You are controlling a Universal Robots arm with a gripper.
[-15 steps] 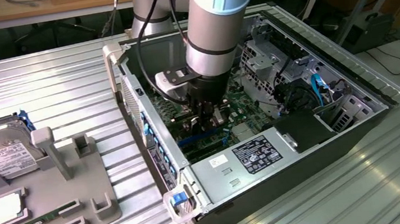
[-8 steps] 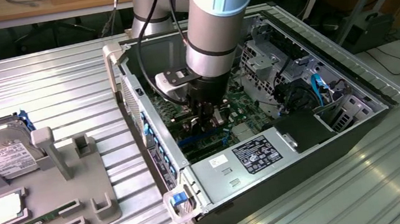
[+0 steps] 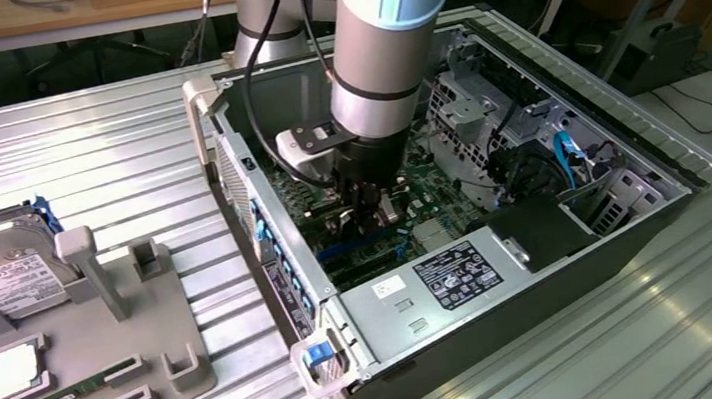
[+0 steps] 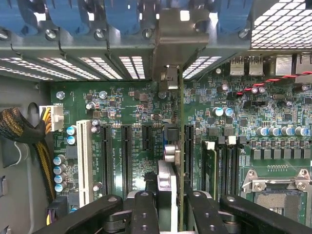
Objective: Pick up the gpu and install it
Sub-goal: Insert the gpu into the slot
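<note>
One open computer case [image 3: 592, 147], one motherboard [image 4: 126, 105], one gpu [image 4: 180, 141], one hard drive [image 3: 2, 275] and one grey holder tray [image 3: 146, 364] are seen on one desk [image 3: 83, 160].

The motherboard [image 4: 131, 126] is green, with black expansion slots [image 4: 126, 156], one white slot [image 4: 83, 161] and blue-topped capacitors [image 4: 273, 131]. The arm [image 3: 380, 56] is silver-grey with a light blue cap; the gripper [image 4: 168, 204] is black. The hard drive [image 3: 2, 275] is silver with a white label on a grey holder [image 3: 104, 349].
</note>
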